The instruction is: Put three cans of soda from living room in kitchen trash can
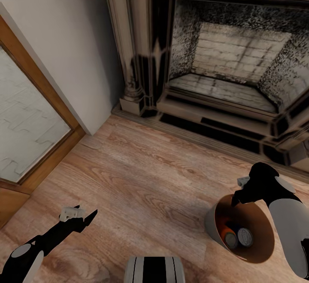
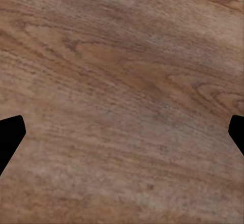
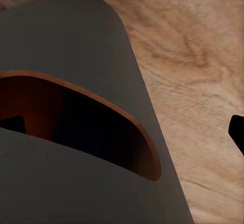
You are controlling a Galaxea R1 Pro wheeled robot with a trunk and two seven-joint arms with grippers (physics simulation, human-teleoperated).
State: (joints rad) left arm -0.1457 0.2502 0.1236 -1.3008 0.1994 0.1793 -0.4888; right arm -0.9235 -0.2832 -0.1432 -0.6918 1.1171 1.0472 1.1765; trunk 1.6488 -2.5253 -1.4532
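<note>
Right gripper [image 1: 238, 194] clamped on tash can [image 1: 257, 255] rim, soda cans [image 1: 237, 236] inside, below it.

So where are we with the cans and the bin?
Cans sit inside the bin: an orange one and a blue one show; a third I cannot confirm. The right end effector grips the bin's rim beside the fireplace. The left end effector is empty. The kitchen trip remains.

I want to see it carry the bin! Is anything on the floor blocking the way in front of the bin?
Nothing visible on the wood floor right ahead of the trash can; farther on stand the fireplace and wall.
</note>
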